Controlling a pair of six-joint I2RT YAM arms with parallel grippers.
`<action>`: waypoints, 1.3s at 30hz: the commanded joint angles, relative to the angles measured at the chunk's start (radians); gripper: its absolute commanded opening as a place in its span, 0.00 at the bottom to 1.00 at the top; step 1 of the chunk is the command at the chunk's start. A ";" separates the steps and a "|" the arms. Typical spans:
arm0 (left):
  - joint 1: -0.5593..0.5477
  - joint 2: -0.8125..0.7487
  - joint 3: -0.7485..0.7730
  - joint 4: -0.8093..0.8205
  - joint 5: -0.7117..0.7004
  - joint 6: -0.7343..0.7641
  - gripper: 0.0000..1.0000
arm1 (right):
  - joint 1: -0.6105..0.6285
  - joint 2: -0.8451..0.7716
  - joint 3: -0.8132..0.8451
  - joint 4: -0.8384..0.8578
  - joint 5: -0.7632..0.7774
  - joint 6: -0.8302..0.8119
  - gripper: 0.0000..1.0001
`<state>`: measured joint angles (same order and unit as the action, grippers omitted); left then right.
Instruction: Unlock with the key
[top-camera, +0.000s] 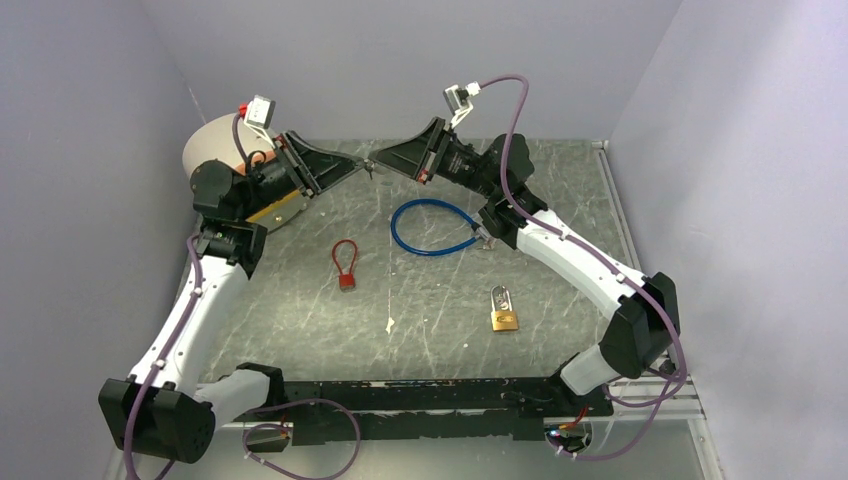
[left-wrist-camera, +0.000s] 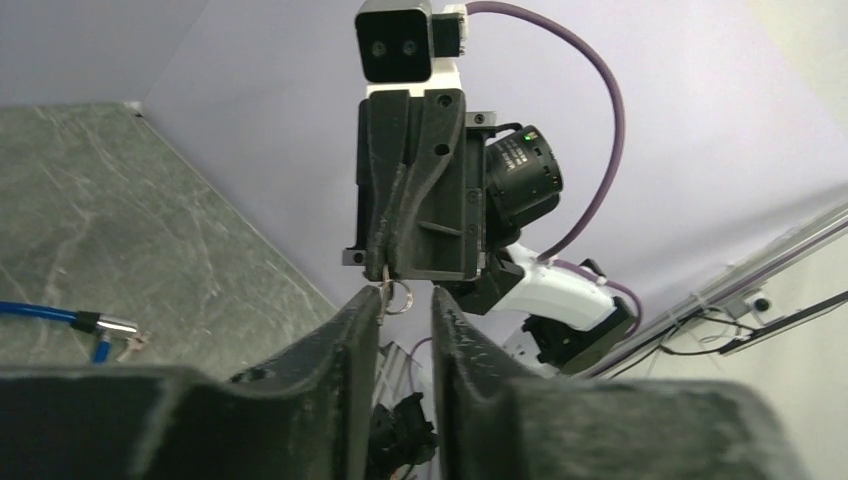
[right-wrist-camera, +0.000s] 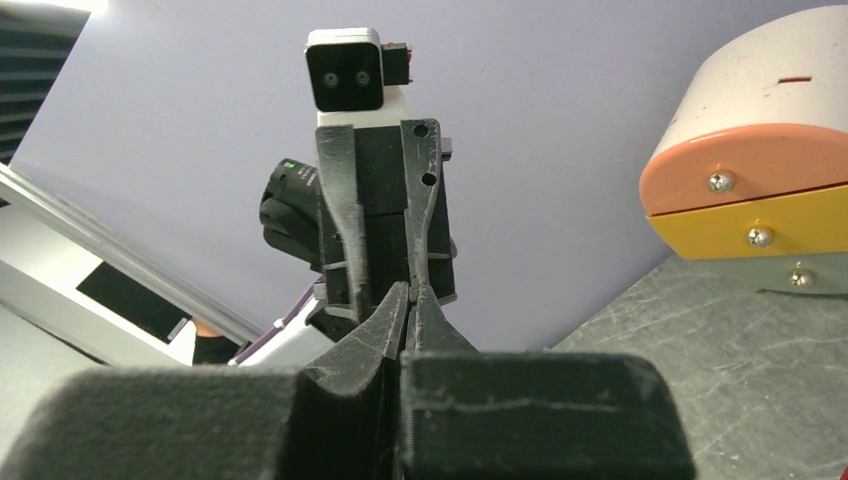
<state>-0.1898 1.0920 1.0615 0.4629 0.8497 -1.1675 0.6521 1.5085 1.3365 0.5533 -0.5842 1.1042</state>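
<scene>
My right gripper (top-camera: 378, 165) is held in the air at the back of the table, shut on a small key (left-wrist-camera: 386, 275) whose ring (left-wrist-camera: 400, 298) hangs from its tips. My left gripper (left-wrist-camera: 405, 302) faces it tip to tip. Its jaws stand apart with the ring between them, and the ring rests against the left finger (left-wrist-camera: 362, 312). In the right wrist view my right gripper (right-wrist-camera: 410, 292) has its fingers pressed together, and the key hardly shows. On the table lie a brass padlock (top-camera: 504, 310), a small red padlock (top-camera: 346, 266) and a blue cable lock (top-camera: 435, 227).
A white round device with orange and yellow layers (top-camera: 215, 150) stands at the back left behind the left arm, and also shows as the device (right-wrist-camera: 760, 180) in the right wrist view. Lilac walls close in the back and both sides. A small white scrap (top-camera: 389, 323) lies mid-table.
</scene>
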 joint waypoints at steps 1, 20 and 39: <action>-0.003 0.011 0.002 0.114 0.032 -0.041 0.23 | 0.000 0.002 0.046 0.041 0.003 0.002 0.00; -0.003 -0.031 0.168 -0.309 0.239 0.414 0.03 | -0.093 -0.019 0.080 -0.030 -0.310 -0.115 0.62; -0.003 -0.007 0.250 -0.509 0.411 0.559 0.03 | -0.003 -0.004 0.258 -0.444 -0.469 -0.498 0.34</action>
<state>-0.1917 1.0916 1.2903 -0.0658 1.2186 -0.6231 0.6388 1.5112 1.5402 0.1623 -1.0580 0.6762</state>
